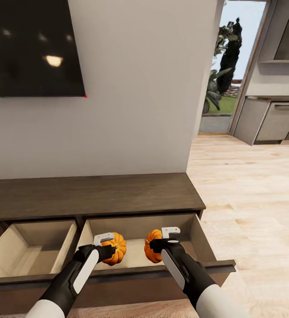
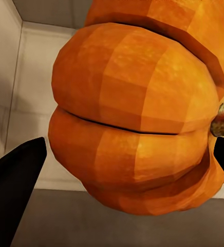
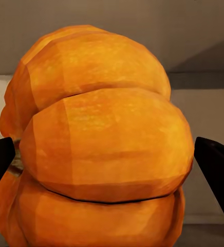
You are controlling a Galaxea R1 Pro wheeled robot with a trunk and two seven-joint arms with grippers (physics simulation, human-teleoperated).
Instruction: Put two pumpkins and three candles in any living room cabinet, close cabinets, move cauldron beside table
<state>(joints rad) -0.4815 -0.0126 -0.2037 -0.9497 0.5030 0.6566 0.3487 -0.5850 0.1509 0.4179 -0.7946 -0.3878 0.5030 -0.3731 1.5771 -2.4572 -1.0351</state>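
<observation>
Two pumpkins over one open drawer [image 1: 131, 258] of the cabinet [image 1: 91, 194], one per gripper. Left gripper [image 1: 108, 250] holds the left pumpkin [image 1: 115, 248] between its fingers [image 2: 14, 170], spread only as wide as the fruit; the stem sits toward one finger, and the pumpkin is upright in the grip. Right gripper [image 1: 162, 247] clamps the right pumpkin [image 1: 152, 245] the same way, one finger by the stem, the other at the outer flank. Both loads hang within the drawer walls, pale floor just below the fingers; whether either touches it, cannot tell. Judgement: lower each until it rests, open the jaws slowly and one side at a time, since round bodies may roll. Keep the two apart. Lift straight up past the front rim. Neighbouring drawer [image 1: 29, 251] beyond the left gripper also stands open and needs shutting later.
</observation>
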